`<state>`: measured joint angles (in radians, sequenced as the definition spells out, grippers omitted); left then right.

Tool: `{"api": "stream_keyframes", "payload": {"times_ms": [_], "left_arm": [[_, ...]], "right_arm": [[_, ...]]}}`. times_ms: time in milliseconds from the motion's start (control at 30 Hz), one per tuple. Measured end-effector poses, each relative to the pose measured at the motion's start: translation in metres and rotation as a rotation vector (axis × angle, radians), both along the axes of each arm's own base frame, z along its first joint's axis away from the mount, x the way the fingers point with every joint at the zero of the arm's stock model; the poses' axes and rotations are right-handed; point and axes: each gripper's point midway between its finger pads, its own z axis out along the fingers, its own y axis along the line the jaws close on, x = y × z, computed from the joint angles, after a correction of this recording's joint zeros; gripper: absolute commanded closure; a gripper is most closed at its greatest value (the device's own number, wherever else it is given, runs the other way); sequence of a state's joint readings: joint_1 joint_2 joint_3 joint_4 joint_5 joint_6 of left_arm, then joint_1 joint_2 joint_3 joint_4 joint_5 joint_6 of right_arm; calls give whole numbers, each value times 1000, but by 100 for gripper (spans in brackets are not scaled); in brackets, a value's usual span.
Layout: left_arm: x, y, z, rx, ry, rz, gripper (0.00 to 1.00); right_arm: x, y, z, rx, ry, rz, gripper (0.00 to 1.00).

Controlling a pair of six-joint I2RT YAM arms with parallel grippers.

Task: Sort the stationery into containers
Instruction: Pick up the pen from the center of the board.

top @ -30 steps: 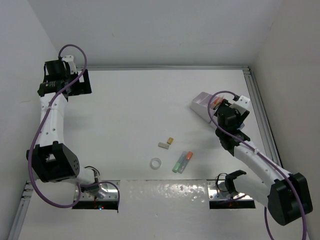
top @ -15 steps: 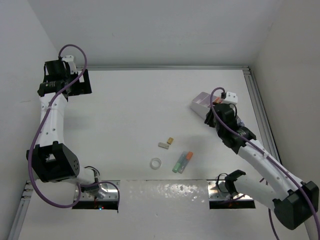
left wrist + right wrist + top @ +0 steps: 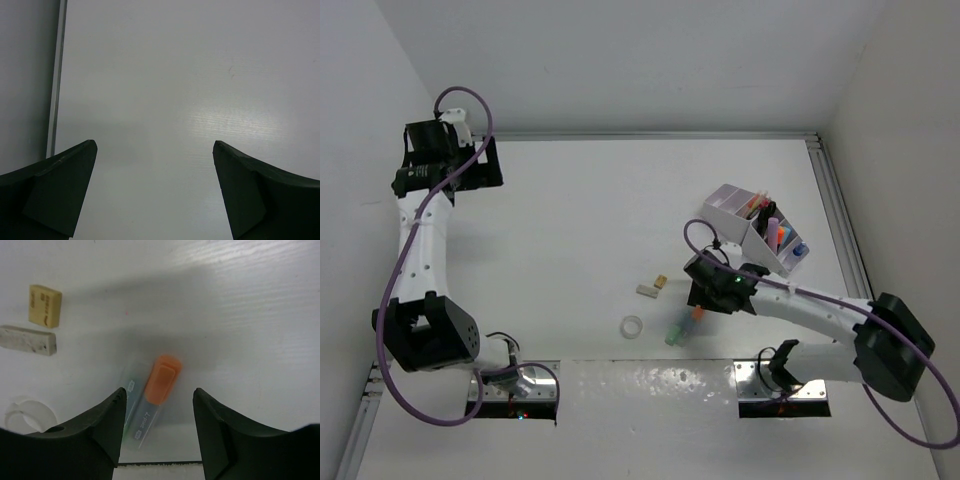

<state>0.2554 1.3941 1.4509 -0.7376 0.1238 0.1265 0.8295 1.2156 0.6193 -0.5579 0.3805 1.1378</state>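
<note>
Below — right tool [image 3: 159, 392], part open, straddles stubby orange-capped highlighter [image 3: 161, 377], translucent barrel.

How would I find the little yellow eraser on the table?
Look near the middle of the white table, just left of the right gripper. Two small erasers lie close together there. The yellow eraser is the shorter, tan-yellow one beside the longer white eraser.

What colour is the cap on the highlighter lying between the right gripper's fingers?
Orange. That stubby clear-barrelled highlighter shows best in the right wrist view.
</note>
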Motion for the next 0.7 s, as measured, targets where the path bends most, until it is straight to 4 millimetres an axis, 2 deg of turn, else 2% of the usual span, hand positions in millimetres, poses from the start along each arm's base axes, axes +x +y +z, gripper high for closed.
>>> {"api": "stream_keyframes", "payload": {"times_ms": [100,300,533,700], "left_arm": [[-2,-1,5,3,-12,0,0],[-3,-1,7,4,-19,-1,0],[-4,-2,4,0,-12,-3,0],[-4,-2,4,0,-12,-3,0]], "right_arm": [[-11,6,-15,-14,67,18,46],[-21,11,-35,-30,139,4,53],[-15,23,-37,35,114,-32,61],[-14,21,-37,36,107,-74,63]]}}
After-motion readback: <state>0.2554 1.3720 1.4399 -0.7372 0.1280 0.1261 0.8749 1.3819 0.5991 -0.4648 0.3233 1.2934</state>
